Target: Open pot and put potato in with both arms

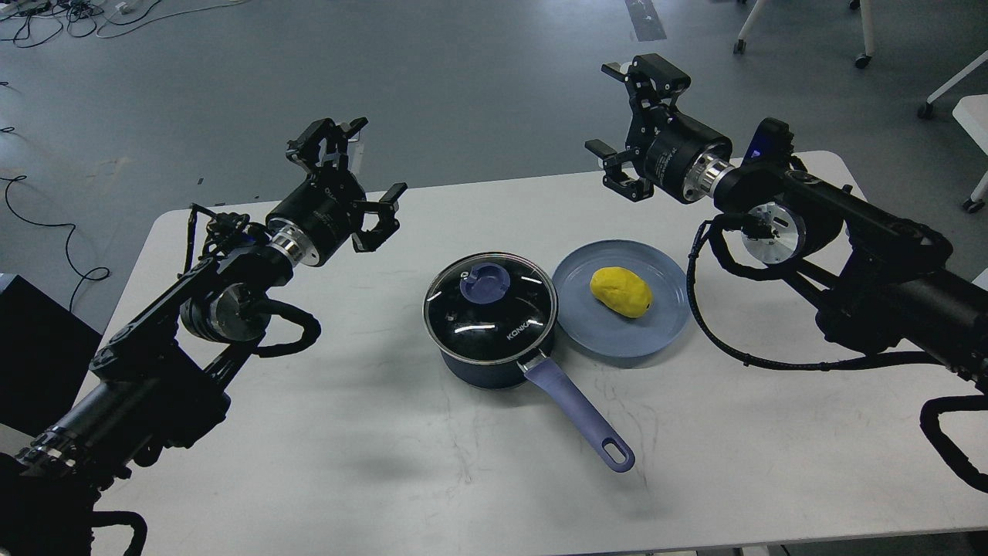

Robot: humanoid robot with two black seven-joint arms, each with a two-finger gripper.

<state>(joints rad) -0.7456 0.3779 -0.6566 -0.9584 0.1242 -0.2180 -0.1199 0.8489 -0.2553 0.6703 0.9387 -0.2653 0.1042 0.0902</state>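
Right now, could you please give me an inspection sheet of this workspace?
Surface: white table, faint scuffs.
Job's things: pot, lid on, handle towards the robot; potato on the plate right of the pot.
Clutter: nothing seen.
Grippers: left gripper and right gripper open, empty, raised above the table.
Cables: looped black cables along both arms; loose floor cables at left.
Surroundings: grey floor, chair legs top right.

Two black jointed arms, left (pixel 154 363) and right (pixel 864 239), carry silver wrist rings and looped black cables.
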